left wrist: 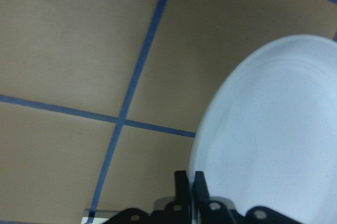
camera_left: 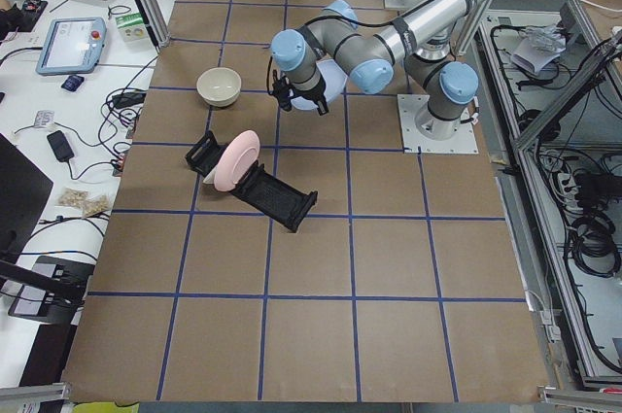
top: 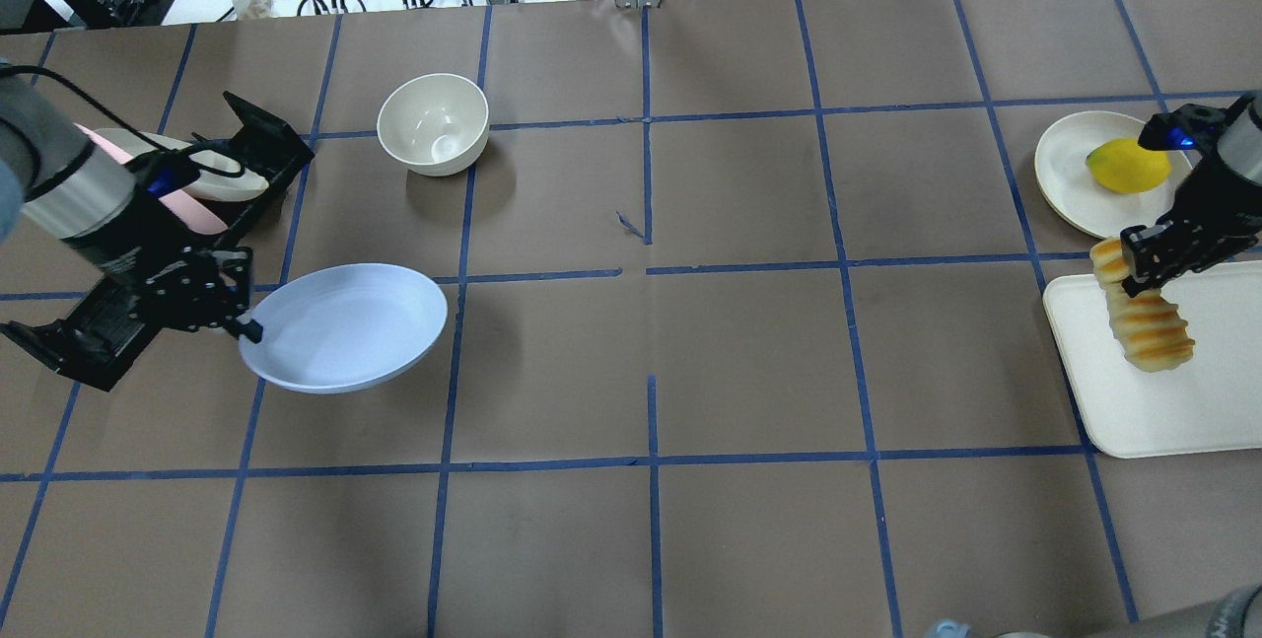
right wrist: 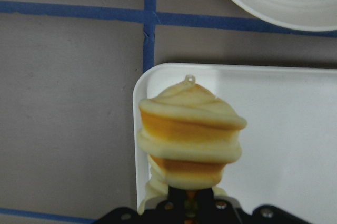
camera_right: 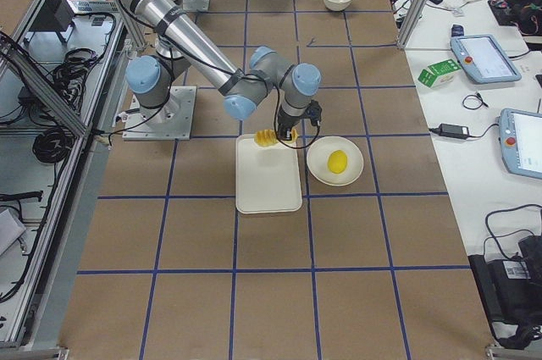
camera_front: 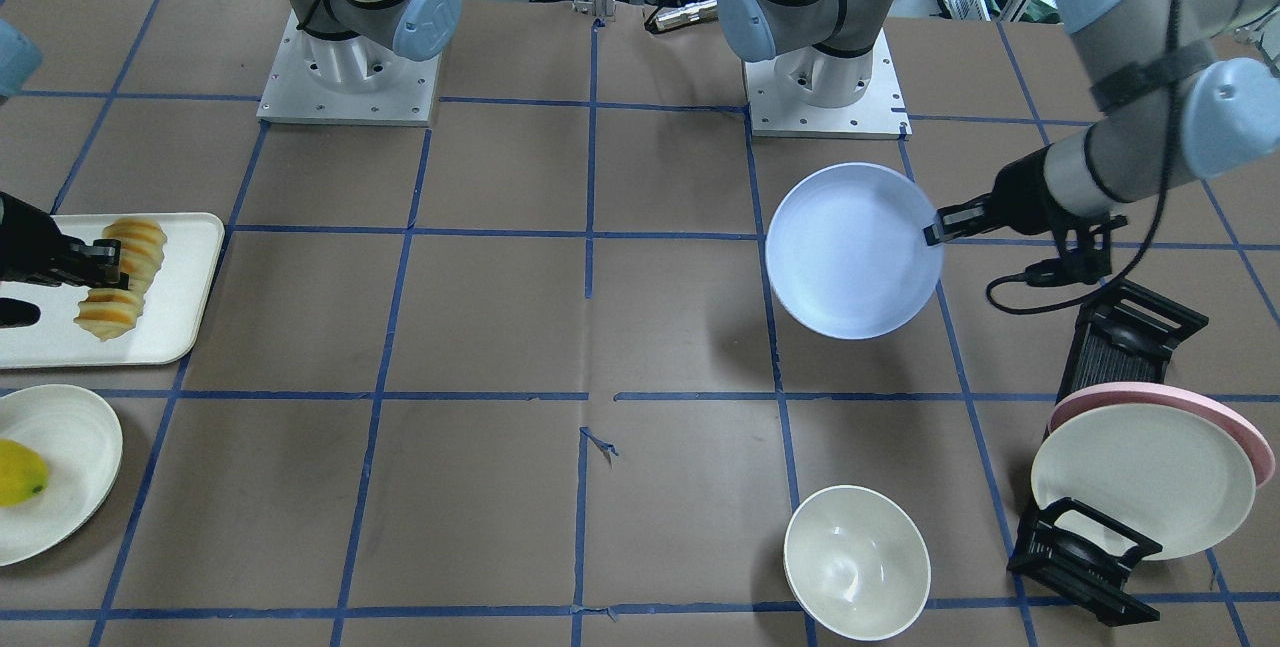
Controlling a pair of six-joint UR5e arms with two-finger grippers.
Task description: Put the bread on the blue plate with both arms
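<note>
now pinching bread (top: 1144, 318) mid-row in right gripper (top: 1134, 268), clamping blue plate (top: 345, 327) by the rim in left gripper (top: 246, 329), well apart toward the robot's left.

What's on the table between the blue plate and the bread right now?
Only bare table with blue tape lines, as the overhead view shows; the white bowl sits off the line from blue plate to bread.

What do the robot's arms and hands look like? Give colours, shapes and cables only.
The left arm and right arm are silver-grey tubes with pale blue joint caps. The left hand and right hand are black and two-fingered, each with a blue light nearby. A black cable loops under the left wrist.
</note>
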